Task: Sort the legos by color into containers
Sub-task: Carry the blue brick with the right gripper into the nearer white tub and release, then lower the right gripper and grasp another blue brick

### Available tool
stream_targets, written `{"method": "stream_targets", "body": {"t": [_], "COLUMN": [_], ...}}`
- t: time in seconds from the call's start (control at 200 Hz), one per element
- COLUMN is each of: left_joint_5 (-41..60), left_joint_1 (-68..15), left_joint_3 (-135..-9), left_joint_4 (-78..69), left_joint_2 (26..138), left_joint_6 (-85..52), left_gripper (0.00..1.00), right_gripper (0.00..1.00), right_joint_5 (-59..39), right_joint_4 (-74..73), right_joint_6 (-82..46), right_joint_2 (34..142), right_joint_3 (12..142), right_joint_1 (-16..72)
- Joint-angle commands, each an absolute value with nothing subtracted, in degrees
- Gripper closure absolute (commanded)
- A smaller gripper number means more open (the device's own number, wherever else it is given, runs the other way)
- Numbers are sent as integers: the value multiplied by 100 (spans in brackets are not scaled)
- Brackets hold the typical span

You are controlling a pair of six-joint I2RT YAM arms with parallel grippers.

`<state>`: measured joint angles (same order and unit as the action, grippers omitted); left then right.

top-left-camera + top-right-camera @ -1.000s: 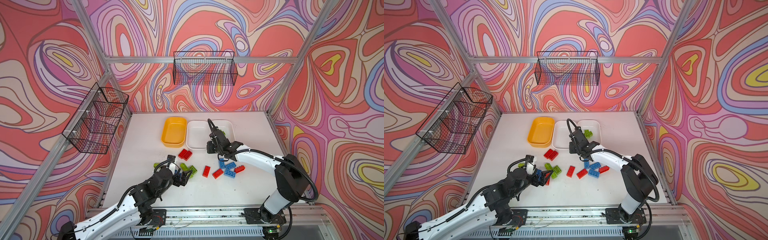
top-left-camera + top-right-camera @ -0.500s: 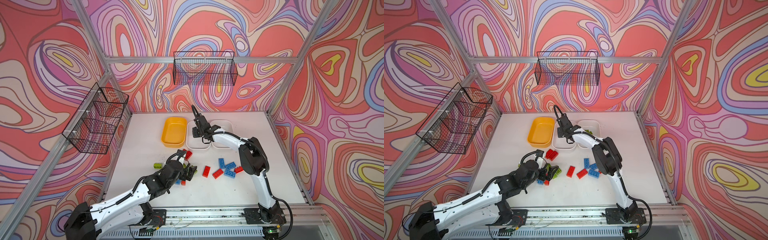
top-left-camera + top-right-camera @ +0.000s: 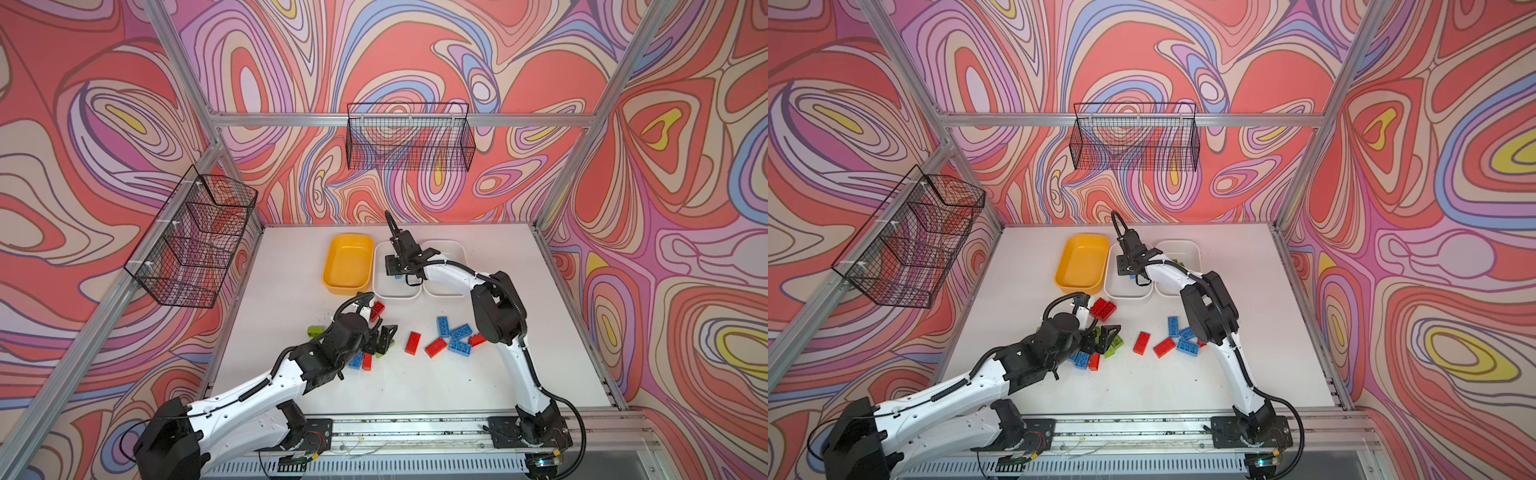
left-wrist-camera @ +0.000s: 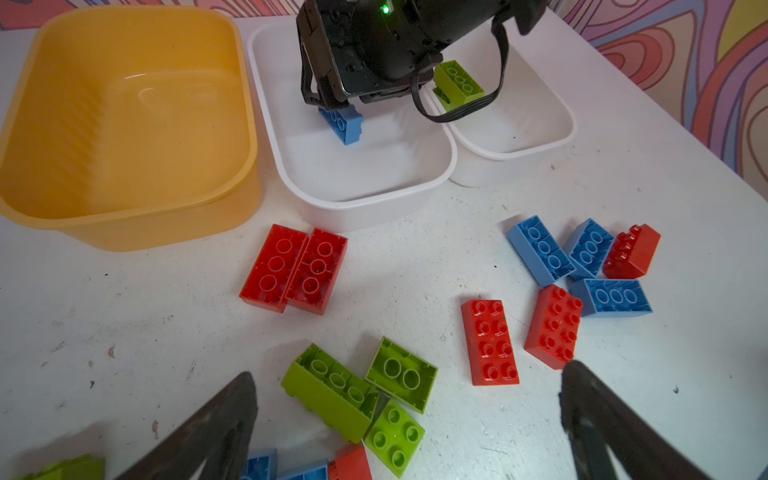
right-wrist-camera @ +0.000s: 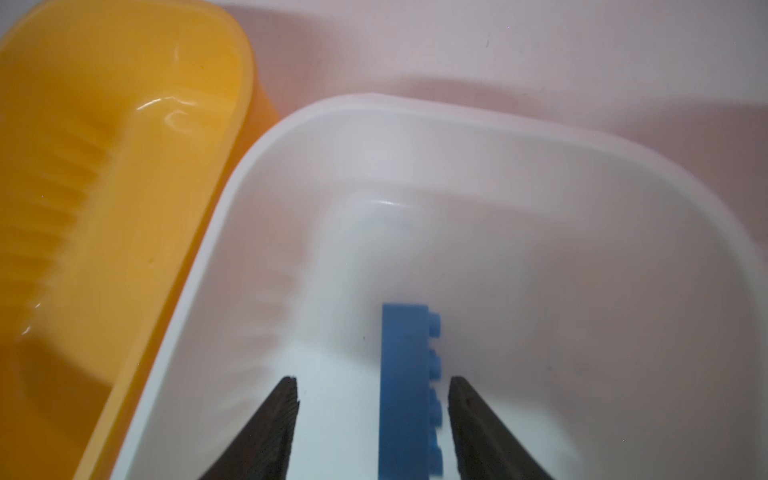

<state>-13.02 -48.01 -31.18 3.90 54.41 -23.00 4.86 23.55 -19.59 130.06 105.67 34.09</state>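
Observation:
My right gripper (image 5: pixel 372 379) hangs inside the middle white tub (image 3: pixel 395 294), jaws apart. A blue lego (image 5: pixel 405 395) stands on edge between the fingers, close to one finger and well clear of the other; it also shows in the left wrist view (image 4: pixel 343 122). The right white tub (image 4: pixel 536 137) holds a green lego (image 4: pixel 457 81). The yellow tub (image 3: pixel 348 262) has nothing in it. My left gripper (image 4: pixel 409 370) is wide open, well above three green legos (image 4: pixel 332 386). Red legos (image 4: pixel 295 268) and blue legos (image 4: pixel 582 253) lie loose on the table.
Black wire baskets hang on the left wall (image 3: pixel 195 241) and the back wall (image 3: pixel 409 139). A lone green lego (image 3: pixel 314 331) lies left of my left arm. A blue and a red lego (image 3: pixel 1086 360) sit under the left wrist. Aluminium posts frame the table.
My right gripper carried the blue lego from the table's bricks to the middle white tub and its jaws have parted. My left gripper moved forward over the green legos, still open.

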Motion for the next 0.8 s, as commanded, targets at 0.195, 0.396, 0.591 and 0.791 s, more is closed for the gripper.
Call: {"method": "stream_targets", "body": {"t": [0.195, 0.396, 0.591, 0.791], "left_joint_5": [-258, -320, -459, -753], "left_joint_1": [-4842, -5080, -5098, -5100], "left_joint_3": [-2523, -2566, -2700, -2776], "left_joint_4": [82, 195, 357, 475], "left_joint_2": [4499, 4601, 4732, 4932], "left_joint_6": [-2680, -2895, -2894, -2993], "left_gripper": [0, 0, 0, 0], "right_gripper": [40, 41, 40, 40], "right_joint_5": [820, 1053, 1114, 905], "right_joint_4": [2217, 2346, 2220, 1868], "right_joint_6": [-2256, -2506, -2739, -2767], "right_joint_2": [10394, 8866, 8108, 8254], "right_joint_3": [8082, 6252, 5086, 4616], "right_joint_1": [3576, 3656, 3652, 3655]}}
